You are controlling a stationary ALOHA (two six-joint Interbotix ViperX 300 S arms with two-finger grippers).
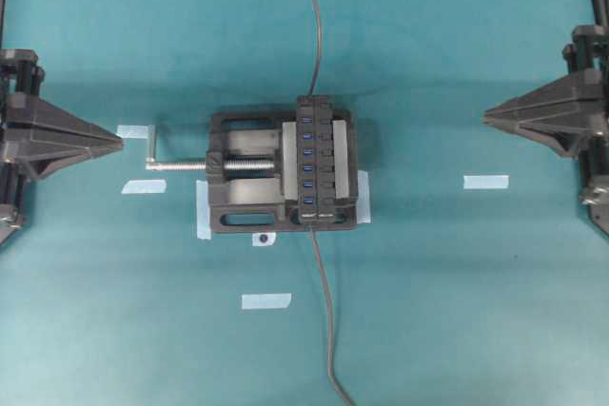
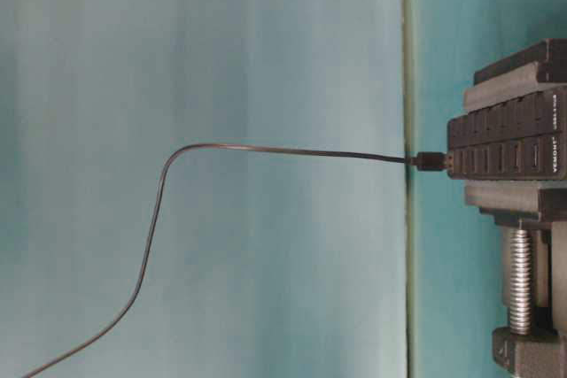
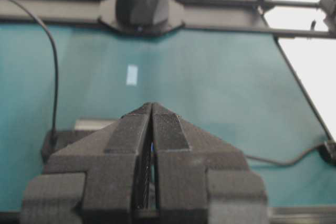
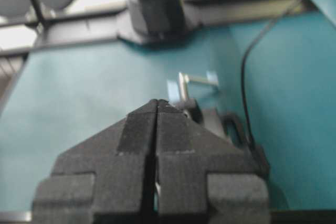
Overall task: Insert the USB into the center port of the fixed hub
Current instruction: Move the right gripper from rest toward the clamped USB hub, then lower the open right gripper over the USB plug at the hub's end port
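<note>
I am holding my left gripper (image 1: 119, 144) well out to the left of the vise (image 1: 249, 178), its tip pointing toward it, with both fingers pressed together and nothing between them. My right gripper (image 1: 485, 119) is sitting well out on the opposite side of the vise, also aimed at it, and its fingers (image 4: 137, 132) are likewise meeting along one thin seam. Both my arms are held well above the table and level, tucked back at the edges, neither one reaching or touching the vise. My two wrists are looking straight ahead over the closed fingertips.
</note>
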